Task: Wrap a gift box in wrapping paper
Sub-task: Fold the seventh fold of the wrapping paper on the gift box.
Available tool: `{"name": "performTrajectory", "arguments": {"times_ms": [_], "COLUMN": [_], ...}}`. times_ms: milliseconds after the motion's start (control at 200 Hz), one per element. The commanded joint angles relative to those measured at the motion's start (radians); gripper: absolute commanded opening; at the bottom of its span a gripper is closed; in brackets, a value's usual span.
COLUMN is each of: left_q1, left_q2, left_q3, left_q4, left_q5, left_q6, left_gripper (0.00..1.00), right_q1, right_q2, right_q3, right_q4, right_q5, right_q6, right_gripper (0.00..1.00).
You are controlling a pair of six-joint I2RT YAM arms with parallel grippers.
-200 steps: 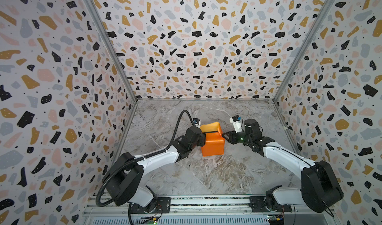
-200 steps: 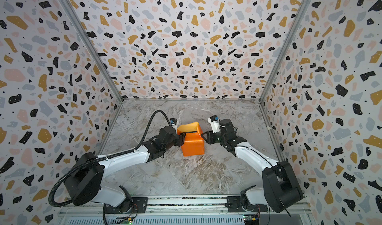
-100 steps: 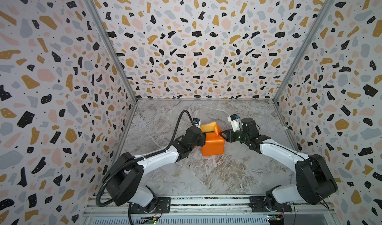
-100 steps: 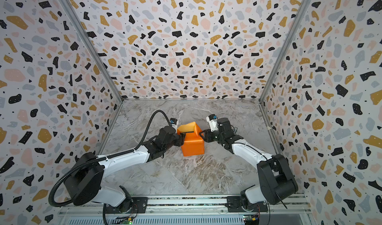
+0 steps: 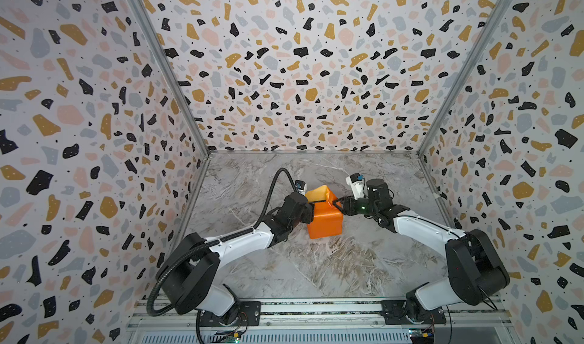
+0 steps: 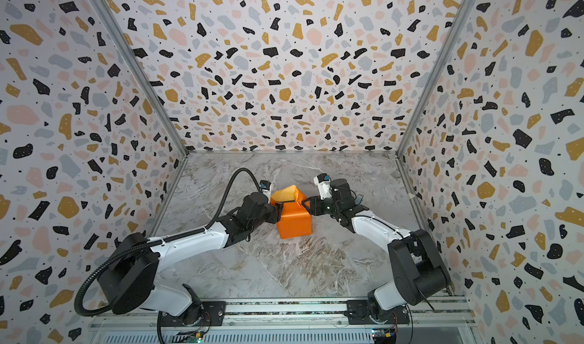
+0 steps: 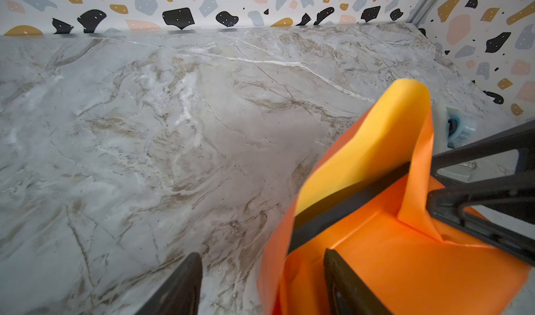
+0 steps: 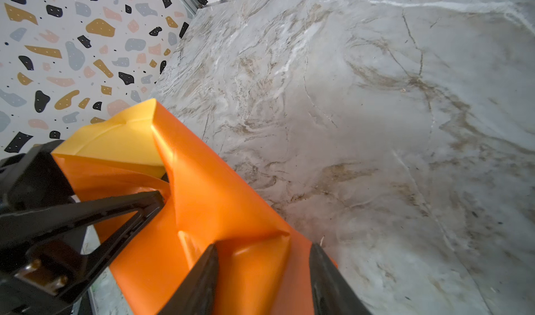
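The wrapping paper (image 5: 325,225) (image 6: 295,225) sits mid-table as an orange block folded round the gift box. Its far flap (image 5: 317,192) stands up, yellow face inward. Of the gift box only a dark strip (image 7: 347,203) shows under that flap. My left gripper (image 5: 311,211) (image 7: 260,254) is at the block's left side and open. One finger (image 7: 347,284) rests over the orange top, the other (image 7: 179,287) over the table, with the paper's side wall between them. My right gripper (image 5: 336,205) (image 8: 264,246) is at the right side, open, with a raised orange fold (image 8: 254,241) between its fingers.
The grey marble table (image 5: 347,263) is boxed in by terrazzo-patterned walls at the left (image 5: 94,168), back (image 5: 316,73) and right (image 5: 521,168). The metal rail (image 5: 316,310) that carries both arm bases runs along the front edge.
My right gripper has moved a little left, up against the block, and its jaws have widened. The left arm and the paper block have stayed put.
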Motion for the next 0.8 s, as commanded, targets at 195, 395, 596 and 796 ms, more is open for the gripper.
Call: {"name": "performTrajectory", "arguments": {"times_ms": [195, 395, 596, 796], "left_q1": [0.005, 0.005, 0.005, 0.006], "left_q2": [0.001, -0.001, -0.003, 0.0], "left_q3": [-0.013, -0.02, -0.018, -0.014], "left_q4": [0.008, 0.012, 0.012, 0.013], "left_q5": [0.001, 0.001, 0.001, 0.002], "left_q6": [0.016, 0.018, 0.021, 0.024], "left_gripper": [0.67, 0.67, 0.67, 0.67], "right_q1": [0.009, 0.008, 0.008, 0.008], "right_q2": [0.046, 0.07, 0.096, 0.11], "right_q3": [0.054, 0.078, 0.067, 0.05], "right_q4": [0.007, 0.018, 0.04, 0.072], "right_q5": [0.003, 0.003, 0.025, 0.035], "right_q6": [0.004, 0.025, 0.042, 0.079], "right_gripper": [0.62, 0.65, 0.65, 0.65]}}
